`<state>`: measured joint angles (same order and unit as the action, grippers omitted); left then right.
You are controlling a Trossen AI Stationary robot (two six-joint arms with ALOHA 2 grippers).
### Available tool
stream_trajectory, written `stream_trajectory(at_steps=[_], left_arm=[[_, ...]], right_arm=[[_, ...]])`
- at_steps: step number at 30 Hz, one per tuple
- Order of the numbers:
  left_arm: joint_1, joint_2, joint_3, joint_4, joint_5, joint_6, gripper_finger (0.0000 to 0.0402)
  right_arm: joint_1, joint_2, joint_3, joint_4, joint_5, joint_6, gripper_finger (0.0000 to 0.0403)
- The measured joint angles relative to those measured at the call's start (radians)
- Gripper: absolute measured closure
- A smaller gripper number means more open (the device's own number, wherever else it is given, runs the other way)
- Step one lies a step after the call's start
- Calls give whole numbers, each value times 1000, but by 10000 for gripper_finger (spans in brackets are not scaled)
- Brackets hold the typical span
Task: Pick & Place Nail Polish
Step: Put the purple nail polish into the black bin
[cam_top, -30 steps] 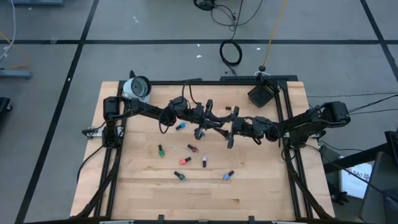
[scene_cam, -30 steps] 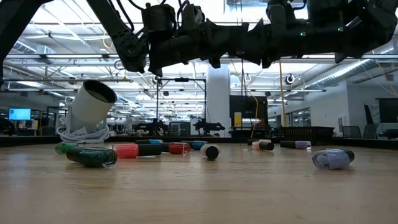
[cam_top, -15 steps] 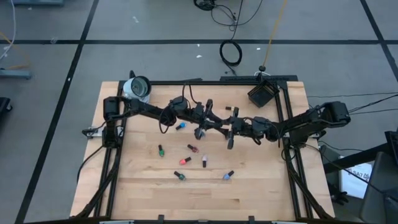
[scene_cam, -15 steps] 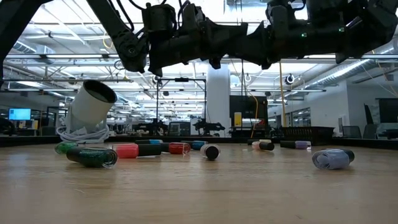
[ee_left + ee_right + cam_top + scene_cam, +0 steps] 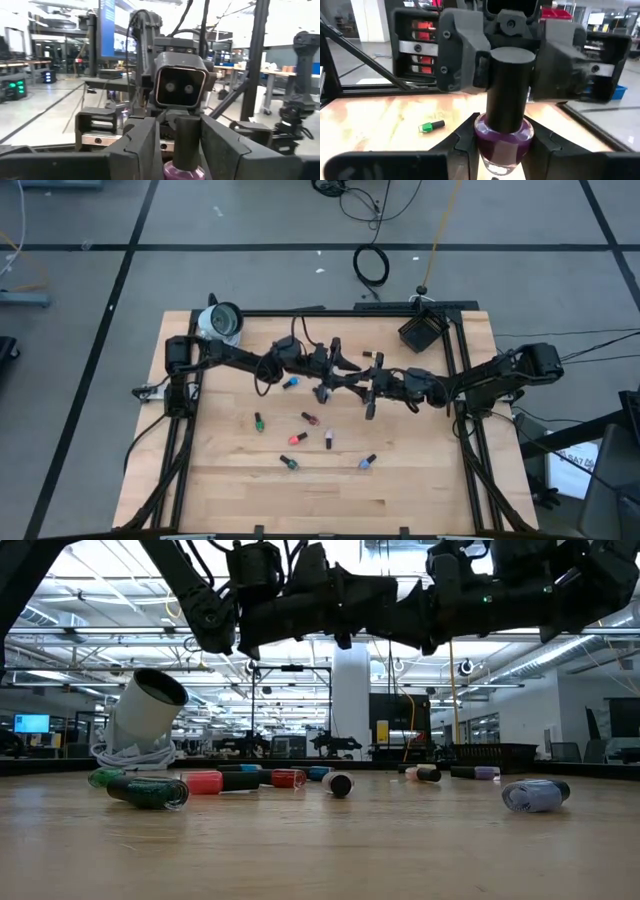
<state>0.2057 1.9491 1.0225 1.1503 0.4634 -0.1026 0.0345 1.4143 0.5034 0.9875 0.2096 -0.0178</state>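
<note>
The right gripper (image 5: 502,155) held a purple nail polish bottle (image 5: 504,145) by its glass body, jaws closed narrow against both sides, dark cap (image 5: 509,87) pointing at the opposing arm. The left gripper (image 5: 176,145) faced it nose to nose above the middle of the tabletop (image 5: 420,480); its jaws flanked that cap but stood slightly apart from it on each side. The bottle had a rounded violet body and a tall black cylindrical cap.

Other bottles lay on their sides below and in front: green (image 5: 258,421), red (image 5: 295,439), a dark green one (image 5: 288,463), blue (image 5: 366,463), and another blue (image 5: 290,383) near the left arm. The tabletop's front edge lay open. A black box (image 5: 421,333) sat at the far right corner, a white cylinder (image 5: 222,321) at the far left.
</note>
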Motion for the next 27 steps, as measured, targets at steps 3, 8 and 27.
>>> stream_trajectory(at_steps=[3,8,27], left_arm=[[-1,-3,0,2,-33,8,226],[11,-62,0,-91,-51,44,183],[17,-231,0,-783,-578,203,156]], right_arm=[[-5,-8,1,-37,10,14,311],[-25,-113,0,-218,95,13,311],[-528,-483,0,-995,209,189,311]])
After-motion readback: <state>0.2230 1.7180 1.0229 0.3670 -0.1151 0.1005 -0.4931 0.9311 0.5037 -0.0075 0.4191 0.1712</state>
